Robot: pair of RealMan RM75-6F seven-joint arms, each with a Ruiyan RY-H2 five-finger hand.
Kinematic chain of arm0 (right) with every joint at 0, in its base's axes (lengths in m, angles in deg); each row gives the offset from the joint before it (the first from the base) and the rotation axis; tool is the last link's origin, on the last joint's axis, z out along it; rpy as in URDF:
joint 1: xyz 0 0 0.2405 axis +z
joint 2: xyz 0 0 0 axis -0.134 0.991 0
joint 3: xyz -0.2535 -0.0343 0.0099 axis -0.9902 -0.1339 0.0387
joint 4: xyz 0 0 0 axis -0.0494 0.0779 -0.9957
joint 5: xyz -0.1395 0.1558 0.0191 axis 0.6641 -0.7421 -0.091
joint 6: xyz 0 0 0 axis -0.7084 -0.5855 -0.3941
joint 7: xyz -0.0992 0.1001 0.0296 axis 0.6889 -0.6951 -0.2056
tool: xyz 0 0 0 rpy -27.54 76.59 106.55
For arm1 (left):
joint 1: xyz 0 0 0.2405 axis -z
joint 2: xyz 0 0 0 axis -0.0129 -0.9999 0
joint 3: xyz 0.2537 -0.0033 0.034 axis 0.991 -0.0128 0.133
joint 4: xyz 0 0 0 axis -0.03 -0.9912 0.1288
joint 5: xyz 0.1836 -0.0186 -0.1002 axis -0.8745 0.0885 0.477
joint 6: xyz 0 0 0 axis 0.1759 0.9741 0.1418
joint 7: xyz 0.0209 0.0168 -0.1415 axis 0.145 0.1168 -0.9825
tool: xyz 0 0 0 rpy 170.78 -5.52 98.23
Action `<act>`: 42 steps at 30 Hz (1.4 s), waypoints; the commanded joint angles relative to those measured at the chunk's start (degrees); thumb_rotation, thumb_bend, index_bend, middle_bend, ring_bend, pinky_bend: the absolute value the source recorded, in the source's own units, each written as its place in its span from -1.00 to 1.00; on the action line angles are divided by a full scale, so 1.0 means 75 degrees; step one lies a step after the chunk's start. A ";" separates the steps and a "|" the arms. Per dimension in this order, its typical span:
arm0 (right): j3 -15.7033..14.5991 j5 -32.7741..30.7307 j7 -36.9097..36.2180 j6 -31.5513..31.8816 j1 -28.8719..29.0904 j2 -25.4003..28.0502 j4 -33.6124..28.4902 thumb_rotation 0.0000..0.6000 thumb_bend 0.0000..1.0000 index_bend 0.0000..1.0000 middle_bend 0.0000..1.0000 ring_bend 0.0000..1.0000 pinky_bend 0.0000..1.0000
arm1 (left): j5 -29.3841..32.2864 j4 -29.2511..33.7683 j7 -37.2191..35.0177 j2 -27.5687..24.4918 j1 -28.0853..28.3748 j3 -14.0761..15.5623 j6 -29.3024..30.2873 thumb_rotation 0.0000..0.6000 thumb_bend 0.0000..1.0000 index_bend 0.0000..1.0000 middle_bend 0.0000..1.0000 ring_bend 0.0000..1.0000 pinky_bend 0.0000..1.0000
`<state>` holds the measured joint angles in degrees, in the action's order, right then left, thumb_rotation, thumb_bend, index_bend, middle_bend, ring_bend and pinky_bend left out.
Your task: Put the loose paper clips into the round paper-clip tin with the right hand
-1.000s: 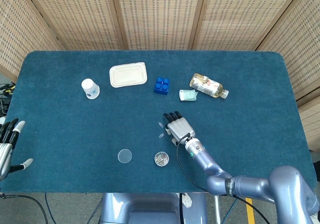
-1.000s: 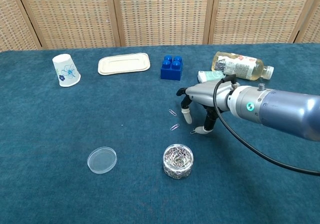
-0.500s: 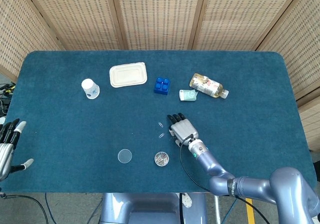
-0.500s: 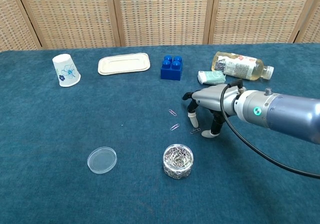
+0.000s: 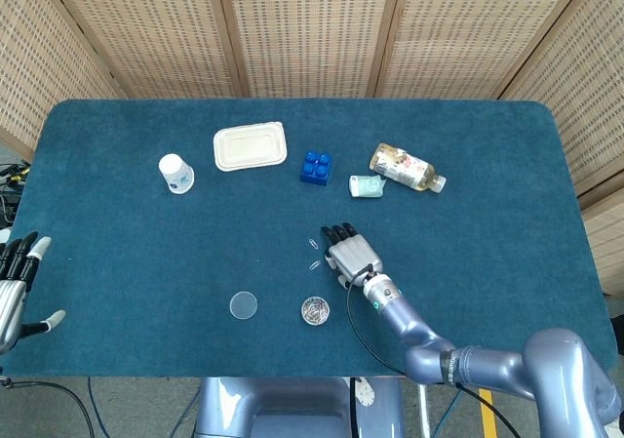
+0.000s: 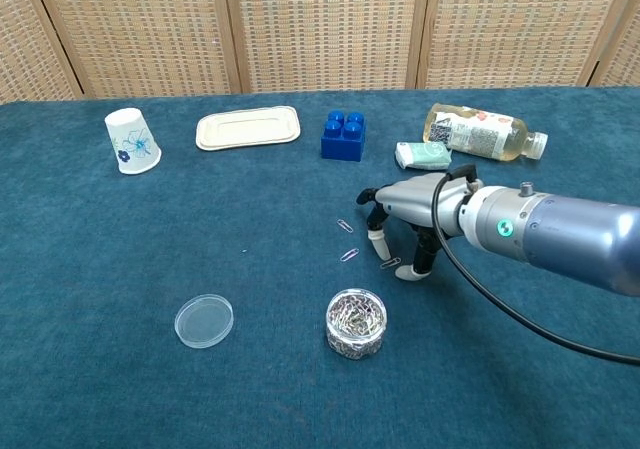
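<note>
Clips (image 6: pixel 349 254) lie at frame centre, just above the tin (image 6: pixel 357 322). My right hand (image 6: pixel 398 231) rests fingers-down over one, seemingly holding nothing. They're thin, slippery wire; I'd pinch across the loop.

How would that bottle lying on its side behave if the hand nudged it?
The bottle lies on its side with a rounded body, so it would probably roll rather than slide. It looks like clear plastic, so likely light and not fragile. The small packet touching it might block rolling that way.
</note>
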<state>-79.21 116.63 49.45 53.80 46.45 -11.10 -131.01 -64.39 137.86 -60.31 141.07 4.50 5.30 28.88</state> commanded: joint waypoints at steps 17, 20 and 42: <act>0.0040 -0.0033 0.0030 -0.0025 -0.0015 -0.0096 0.0130 1.00 -0.39 0.19 -0.96 -1.00 -1.00 | 0.0001 -0.0008 -0.0002 0.0002 0.0009 0.0007 -0.0012 1.00 -1.00 -1.00 -1.00 -1.00 -1.00; 0.0056 -0.0023 0.0008 -0.0021 -0.0022 -0.0124 0.0146 1.00 -0.32 0.23 -0.96 -1.00 -1.00 | -0.0001 -0.0004 -0.0001 0.0002 0.0014 0.0007 -0.0017 1.00 -1.00 -1.00 -1.00 -1.00 -1.00; 0.0198 0.0354 -0.0285 0.0119 -0.0145 0.0113 -0.0174 1.00 0.05 0.34 -0.95 -1.00 -1.00 | -0.0016 -0.0006 -0.0005 0.0004 0.0010 0.0017 -0.0004 1.00 -1.00 -1.00 -1.00 -1.00 -1.00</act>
<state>-77.87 118.85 47.60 54.38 45.55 -10.81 -131.57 -64.51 137.82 -60.35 141.11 4.57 5.43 28.85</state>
